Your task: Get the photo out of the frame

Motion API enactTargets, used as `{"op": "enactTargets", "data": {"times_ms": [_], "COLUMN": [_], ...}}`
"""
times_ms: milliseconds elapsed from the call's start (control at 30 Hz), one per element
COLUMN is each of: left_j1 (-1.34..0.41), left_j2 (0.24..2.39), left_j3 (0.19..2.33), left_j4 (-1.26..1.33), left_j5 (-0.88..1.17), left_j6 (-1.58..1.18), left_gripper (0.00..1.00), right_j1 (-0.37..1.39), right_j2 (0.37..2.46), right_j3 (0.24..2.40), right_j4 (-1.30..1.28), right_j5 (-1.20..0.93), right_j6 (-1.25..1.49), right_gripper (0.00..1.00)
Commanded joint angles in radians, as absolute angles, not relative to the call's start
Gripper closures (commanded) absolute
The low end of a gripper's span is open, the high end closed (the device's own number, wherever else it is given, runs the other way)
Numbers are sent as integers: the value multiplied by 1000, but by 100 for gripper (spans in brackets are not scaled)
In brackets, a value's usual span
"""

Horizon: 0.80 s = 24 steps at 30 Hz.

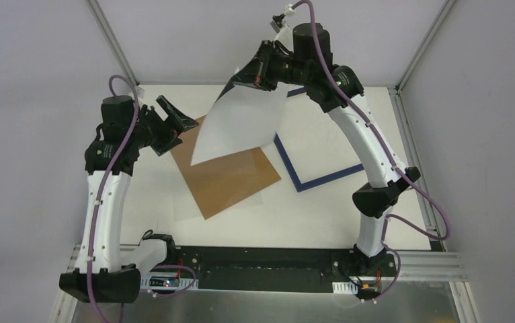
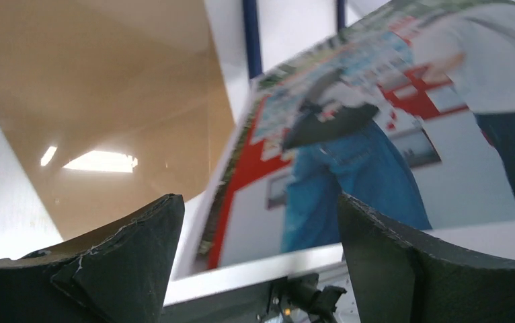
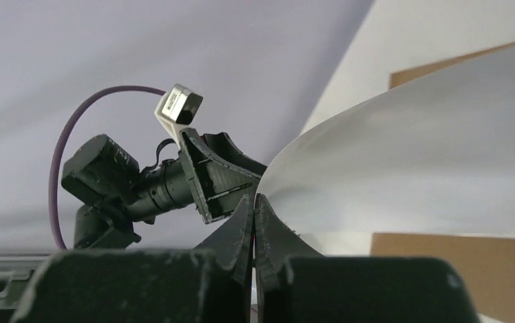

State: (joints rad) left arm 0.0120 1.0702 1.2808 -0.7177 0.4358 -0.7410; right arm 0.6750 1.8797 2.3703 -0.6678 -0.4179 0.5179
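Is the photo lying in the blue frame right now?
No, the right pincer is shut on the edge of the photo and holds it raised, while the blue frame lies flat below.

Right claw (image 3: 255, 205) clamped on curled photo (image 3: 429, 161) edge; brown board (image 3: 456, 261) behind.

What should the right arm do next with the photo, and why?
Probably carry the photo sideways and lower it onto the table. The right gripper is pinched shut on one corner, and the sheet hangs curled in the air, out of the frame and above the backing board. The left gripper is open, holding nothing.
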Motion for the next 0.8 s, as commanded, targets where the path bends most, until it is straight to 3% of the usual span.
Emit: {"op": "enactTargets", "data": {"times_ms": [0, 267, 533, 767], "left_j1": [8, 8, 7, 6], "left_j2": [993, 922, 869, 865], "left_j3": [1398, 1631, 1628, 1585], "left_j4": [-768, -859, -914, -924], "left_j5": [372, 324, 325, 383], "left_j6": [-678, -559, -544, -588], "left_gripper": [13, 12, 12, 13], "right_j1": [683, 636, 589, 529], "right_j2": [1866, 1733, 1640, 1765], "right_j3": [2454, 2044, 1478, 1220], "right_j4": [-507, -221, 83, 158], "right_j5": [-504, -515, -505, -558], "right_j6": [680, 912, 1087, 1064], "right_gripper": [100, 100, 100, 100]}}
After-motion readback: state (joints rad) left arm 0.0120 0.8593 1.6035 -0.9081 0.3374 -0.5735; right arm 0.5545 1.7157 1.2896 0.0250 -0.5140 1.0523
